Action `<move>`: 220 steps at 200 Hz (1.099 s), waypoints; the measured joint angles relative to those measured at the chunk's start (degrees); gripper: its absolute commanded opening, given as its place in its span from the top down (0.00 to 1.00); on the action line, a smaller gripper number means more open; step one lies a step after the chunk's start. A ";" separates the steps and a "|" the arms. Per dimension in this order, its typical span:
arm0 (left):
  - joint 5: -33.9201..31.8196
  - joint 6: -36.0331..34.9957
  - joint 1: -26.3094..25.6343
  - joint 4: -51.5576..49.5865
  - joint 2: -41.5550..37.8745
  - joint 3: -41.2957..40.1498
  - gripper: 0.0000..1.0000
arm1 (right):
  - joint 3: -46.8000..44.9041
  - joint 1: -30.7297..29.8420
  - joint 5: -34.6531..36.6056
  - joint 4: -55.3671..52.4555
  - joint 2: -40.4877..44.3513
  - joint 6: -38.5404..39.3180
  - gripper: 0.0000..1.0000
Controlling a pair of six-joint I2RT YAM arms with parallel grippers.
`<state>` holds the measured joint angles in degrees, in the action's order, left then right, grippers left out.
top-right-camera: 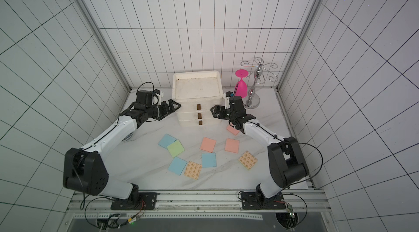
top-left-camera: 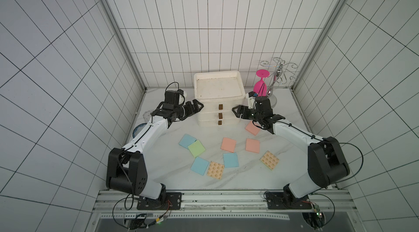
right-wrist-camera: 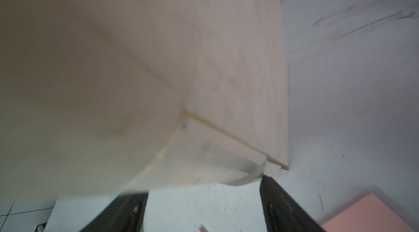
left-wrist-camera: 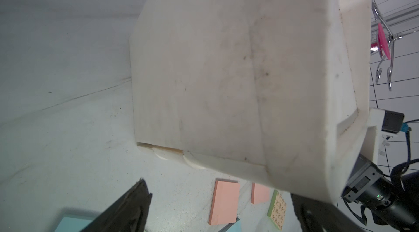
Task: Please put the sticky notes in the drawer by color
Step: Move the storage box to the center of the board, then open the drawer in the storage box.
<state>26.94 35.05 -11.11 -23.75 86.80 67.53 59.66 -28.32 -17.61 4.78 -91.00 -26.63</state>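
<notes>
- White tiled walls with dark grid lines close in a pale, marble-look table point(top-left-camera: 158, 169).
- The drawer point(top-left-camera: 209, 110) stands at the back middle of the table. It is a boxy off-white chest with a scuffed, stained, recessed top. Its three drawers are all shut, each with a small brown handle.
- The sticky notes point(top-left-camera: 231, 160) lie flat on the table in front of it, none inside: three light blue pads point(top-left-camera: 187, 140), one light green pad point(top-left-camera: 196, 148) touching a blue one, three salmon-pink pads point(top-left-camera: 228, 144) and two tan pads point(top-left-camera: 269, 160) with orange print.
- One of the salmon-pink pads lies partly under the right arm point(top-left-camera: 292, 131).
- The left fingers point(top-left-camera: 196, 102) are spread wide and empty, close against the chest's left side.
- The right fingers point(top-left-camera: 237, 108) are also spread and empty, at its right side. They may be touching the chest, but the blurred wrist view does not settle it.
</notes>
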 measured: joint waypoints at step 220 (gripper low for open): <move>-9.42 -6.21 0.90 -11.78 9.62 25.22 0.04 | 11.52 -14.67 18.29 -10.69 5.81 8.07 0.24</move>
<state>17.52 28.84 -10.22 -35.53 96.42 92.75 71.18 -42.98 0.69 -5.91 -85.19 -18.57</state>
